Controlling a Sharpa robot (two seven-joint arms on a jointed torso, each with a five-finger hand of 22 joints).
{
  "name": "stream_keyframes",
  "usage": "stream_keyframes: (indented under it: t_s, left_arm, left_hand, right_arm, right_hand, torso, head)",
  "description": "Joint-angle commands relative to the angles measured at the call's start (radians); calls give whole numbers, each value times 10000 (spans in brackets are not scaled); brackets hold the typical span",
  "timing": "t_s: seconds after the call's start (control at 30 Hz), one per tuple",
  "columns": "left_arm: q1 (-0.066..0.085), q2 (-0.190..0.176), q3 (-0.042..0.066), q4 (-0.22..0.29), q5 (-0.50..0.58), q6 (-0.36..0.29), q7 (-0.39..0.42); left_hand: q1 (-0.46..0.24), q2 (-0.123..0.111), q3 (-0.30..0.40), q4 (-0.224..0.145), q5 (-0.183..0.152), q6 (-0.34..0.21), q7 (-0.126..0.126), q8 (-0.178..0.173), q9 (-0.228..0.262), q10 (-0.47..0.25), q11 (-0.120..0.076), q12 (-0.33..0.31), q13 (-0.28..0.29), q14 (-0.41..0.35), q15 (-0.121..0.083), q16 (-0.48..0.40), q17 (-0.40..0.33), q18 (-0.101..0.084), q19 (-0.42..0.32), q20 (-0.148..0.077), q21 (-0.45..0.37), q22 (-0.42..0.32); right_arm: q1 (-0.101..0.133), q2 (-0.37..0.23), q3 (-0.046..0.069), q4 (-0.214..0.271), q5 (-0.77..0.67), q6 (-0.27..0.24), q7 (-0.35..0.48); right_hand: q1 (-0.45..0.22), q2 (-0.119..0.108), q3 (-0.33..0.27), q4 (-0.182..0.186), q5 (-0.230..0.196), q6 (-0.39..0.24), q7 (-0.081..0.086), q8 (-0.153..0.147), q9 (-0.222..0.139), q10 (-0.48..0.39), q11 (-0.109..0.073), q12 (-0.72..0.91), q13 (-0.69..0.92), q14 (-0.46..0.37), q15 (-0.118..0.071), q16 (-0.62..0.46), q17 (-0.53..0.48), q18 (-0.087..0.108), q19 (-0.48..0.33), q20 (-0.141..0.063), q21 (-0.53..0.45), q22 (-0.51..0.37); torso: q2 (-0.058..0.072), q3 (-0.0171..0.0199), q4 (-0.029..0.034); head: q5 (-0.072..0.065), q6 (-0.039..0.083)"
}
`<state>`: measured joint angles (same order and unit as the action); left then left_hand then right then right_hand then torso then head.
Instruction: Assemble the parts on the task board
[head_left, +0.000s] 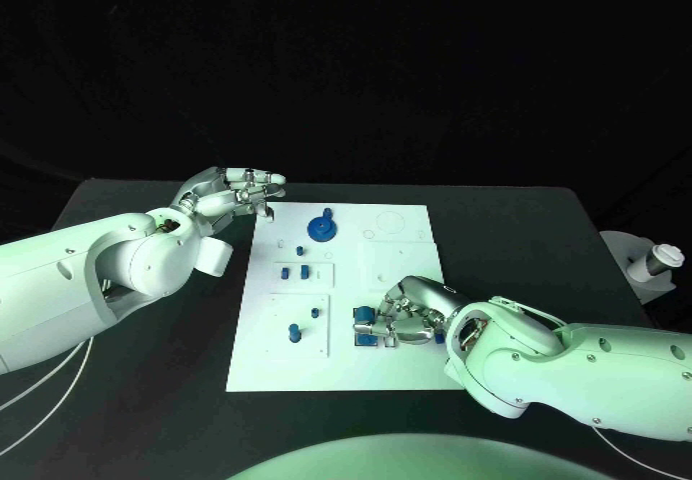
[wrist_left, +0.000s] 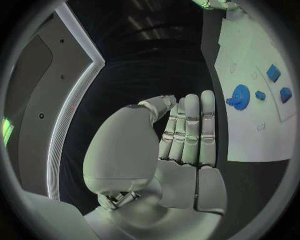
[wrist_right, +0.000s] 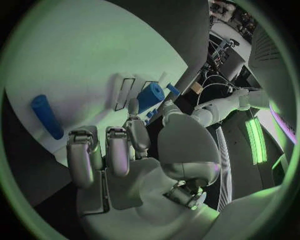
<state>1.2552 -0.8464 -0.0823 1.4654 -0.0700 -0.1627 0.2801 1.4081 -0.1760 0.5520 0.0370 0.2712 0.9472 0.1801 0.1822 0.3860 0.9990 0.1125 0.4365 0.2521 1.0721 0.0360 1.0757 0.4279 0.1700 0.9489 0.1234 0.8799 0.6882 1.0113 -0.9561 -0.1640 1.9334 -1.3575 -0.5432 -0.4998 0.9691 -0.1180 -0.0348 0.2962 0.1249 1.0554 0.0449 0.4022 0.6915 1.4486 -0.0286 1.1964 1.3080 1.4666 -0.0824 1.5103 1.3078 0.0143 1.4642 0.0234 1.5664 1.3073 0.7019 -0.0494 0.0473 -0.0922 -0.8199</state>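
Observation:
The white task board (head_left: 274, 360) lies mid-table. A blue gear (head_left: 323, 228) stands near its far edge, also seen as the gear (wrist_left: 239, 96) from the left wrist. Small blue parts (head_left: 294, 271) sit in the board's left column, with two more (head_left: 293, 333) nearer me. My left hand (head_left: 231, 195) hovers off the board's far left corner, its fingers (wrist_left: 190, 130) straight and holding nothing. My right hand (head_left: 411, 312) hovers over the board's near right area, pinching a blue cylinder (wrist_right: 150, 97) between thumb and finger. Another blue cylinder (wrist_right: 47, 116) lies flat nearby.
A white holder with a small cylinder (head_left: 652, 262) stands at the table's right edge. Bare black table (head_left: 144, 400) surrounds the board on all sides.

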Motion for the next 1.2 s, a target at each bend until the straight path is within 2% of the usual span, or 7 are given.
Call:
stream_keyframes:
  t_s: [0.03,0.17,0.2,0.27,0.57,1.0,1.2]
  left_arm:
    - [4,7,7,28,38,175,15]
    - [4,-5,7,30,38,169,10]
    - [4,-11,7,32,38,168,9]
    - [4,-25,7,35,38,165,6]
    - [3,-48,4,39,38,169,-7]
    - [2,-46,-3,40,36,171,-16]
    - [2,-48,-4,40,36,168,-19]
  left_hand:
    - [88,-16,65,-4,40,-71,17,-49,-14,-71,-23,41,5,-54,-25,-2,-15,147,53,23,63,11]
    - [88,-16,65,-4,40,-71,17,-49,-14,-71,-23,41,5,-54,-25,-2,-15,147,53,23,63,11]
    - [88,-16,65,-4,40,-71,17,-49,-14,-71,-23,41,5,-54,-25,-2,-15,147,53,23,63,11]
    - [80,-19,79,-6,38,-72,23,-51,-17,-79,-18,52,2,-54,-21,-3,-23,144,49,23,79,24]
    - [80,-19,79,-6,38,-72,23,-51,-17,-79,-18,52,2,-54,-21,-3,-23,144,49,23,79,24]
    - [74,-11,93,-3,37,-71,26,-51,-19,-83,-15,61,1,-54,-18,-4,-29,142,45,23,90,33]
    - [74,-11,93,-3,37,-71,26,-51,-19,-83,-15,61,1,-54,-18,-4,-29,142,45,23,90,33]
  right_arm:
    - [-10,-12,0,31,-456,1,-74]
    - [-11,-123,0,150,-526,-34,95]
    - [-11,-162,0,198,-522,-32,159]
    - [-11,-245,1,304,-516,3,302]
    - [-12,-506,1,509,-505,338,672]
    - [-11,-448,2,230,-468,419,636]
    - [-11,-355,3,116,-415,463,639]
  right_hand:
    - [68,118,-264,1,-47,-54,3,42,8,-16,18,-63,245,705,-59,-35,785,-143,1066,-20,44,2635]
    - [349,306,-378,-16,47,-60,-2,69,4,3,15,-33,275,711,-61,-28,811,-143,1066,-19,44,2635]
    - [657,396,-368,-14,364,-66,-3,81,0,12,1,-21,290,716,-59,-21,832,-143,1066,-25,44,2635]
    - [1034,450,-369,-50,516,-63,-19,99,-7,49,0,60,348,730,-73,2,897,-143,1066,-29,44,2635]
    - [2469,514,-436,-105,481,-45,-52,117,-90,131,-36,219,483,767,-103,78,1106,-143,1066,-58,44,2635]
    - [2557,632,-470,-39,538,-31,-41,106,-127,131,-28,210,488,771,-97,87,1136,-143,1066,-56,44,2635]
    - [2519,708,-493,-32,566,-17,-42,107,-139,145,-26,244,511,776,-95,97,1164,-143,1066,-55,44,2635]
  torso:
    - [-8,3,-9]
    - [-9,5,-2]
    - [-6,8,-1]
    - [1,13,-2]
    - [-13,4,-11]
    - [-1,-11,1]
    - [-4,-4,14]
  head:
    - [5,13]
    - [9,19]
    - [24,32]
    - [37,26]
    - [50,15]
    - [58,21]
    - [69,19]
